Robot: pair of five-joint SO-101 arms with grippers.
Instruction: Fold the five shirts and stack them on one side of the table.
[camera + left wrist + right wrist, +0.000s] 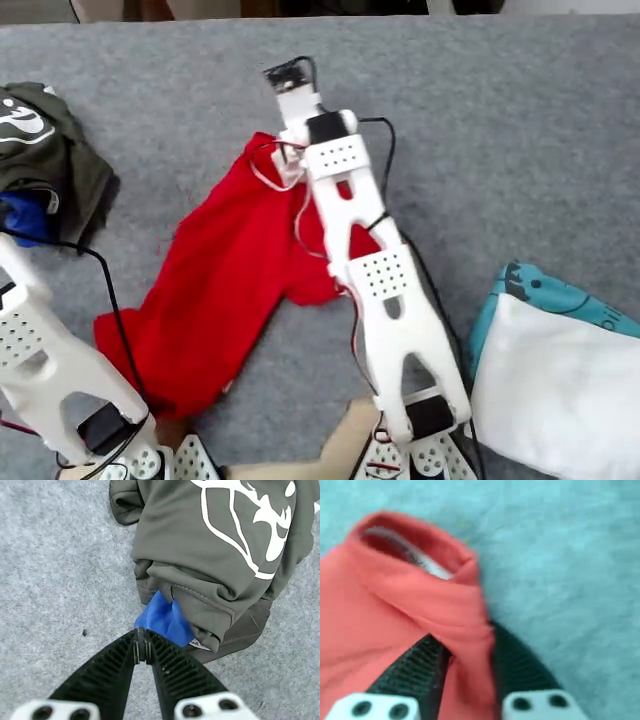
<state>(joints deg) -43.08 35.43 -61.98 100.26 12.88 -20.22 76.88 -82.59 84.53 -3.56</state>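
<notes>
A red shirt (215, 290) lies spread and rumpled in the middle of the table. My right gripper (467, 635) is closing on a fold of the red shirt (420, 605) beside its collar (415, 545), at the shirt's far end (285, 160). A folded olive shirt (225, 545) with a white print sits at the far left (50, 150), on top of a blue shirt (165, 617) that sticks out beneath it. My left gripper (141, 642) is shut, its tips held in the air, clear of the blue shirt.
A white shirt (560, 390) lies folded over a teal one (545, 290) at the front right. A black cable (100, 270) crosses the red shirt's left end. Grey felt (500, 130) covers the table.
</notes>
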